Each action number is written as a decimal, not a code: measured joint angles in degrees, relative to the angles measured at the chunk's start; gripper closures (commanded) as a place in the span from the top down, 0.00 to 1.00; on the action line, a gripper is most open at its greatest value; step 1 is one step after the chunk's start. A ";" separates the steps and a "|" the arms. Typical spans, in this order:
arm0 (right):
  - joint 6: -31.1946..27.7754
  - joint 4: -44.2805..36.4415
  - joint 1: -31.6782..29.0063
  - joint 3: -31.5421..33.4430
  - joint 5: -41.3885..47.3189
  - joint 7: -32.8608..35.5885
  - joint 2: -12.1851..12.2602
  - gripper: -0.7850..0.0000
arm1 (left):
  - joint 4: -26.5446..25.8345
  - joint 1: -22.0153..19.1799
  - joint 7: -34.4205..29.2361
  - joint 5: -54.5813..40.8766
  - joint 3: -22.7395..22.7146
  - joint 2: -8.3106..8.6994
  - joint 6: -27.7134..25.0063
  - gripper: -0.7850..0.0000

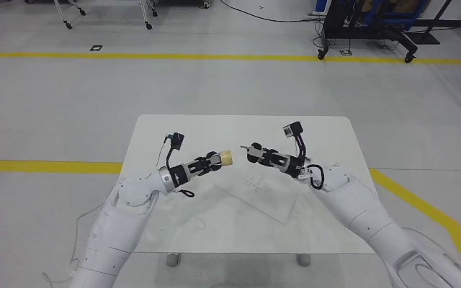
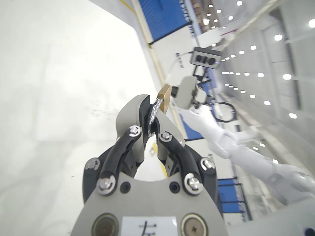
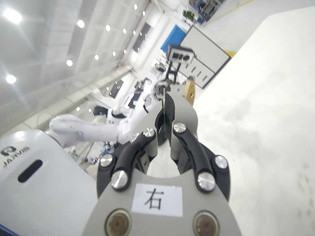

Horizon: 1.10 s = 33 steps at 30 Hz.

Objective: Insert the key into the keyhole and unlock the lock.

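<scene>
Left gripper [image 2: 152, 108]: jaws clamped on the lock's silver shackle, held in the air over the middle of the table [image 1: 317, 216].
Lock [image 2: 165, 97]: the brass body sticks out past the fingertips and points at the right gripper.
Right gripper [image 3: 167, 100]: jaws pressed together on the key, facing the lock.
Key [image 3: 160, 90]: a thin metal blade pokes out beyond the fingertips, near the lock; I cannot tell whether they touch.
</scene>
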 measured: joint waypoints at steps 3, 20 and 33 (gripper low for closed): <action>0.40 1.57 1.56 -1.48 0.90 -0.73 -1.50 0.00 | 4.50 -2.03 -6.20 -7.91 1.08 -0.31 -2.45 0.00; -1.75 11.53 6.47 -5.05 9.94 8.68 -7.82 0.00 | 15.57 -9.95 -16.99 -14.65 6.18 -1.49 -6.71 0.00; 0.76 8.42 5.62 -3.54 7.33 18.45 -7.54 0.00 | 20.67 -14.37 -18.71 -15.75 7.58 -1.87 -2.08 0.00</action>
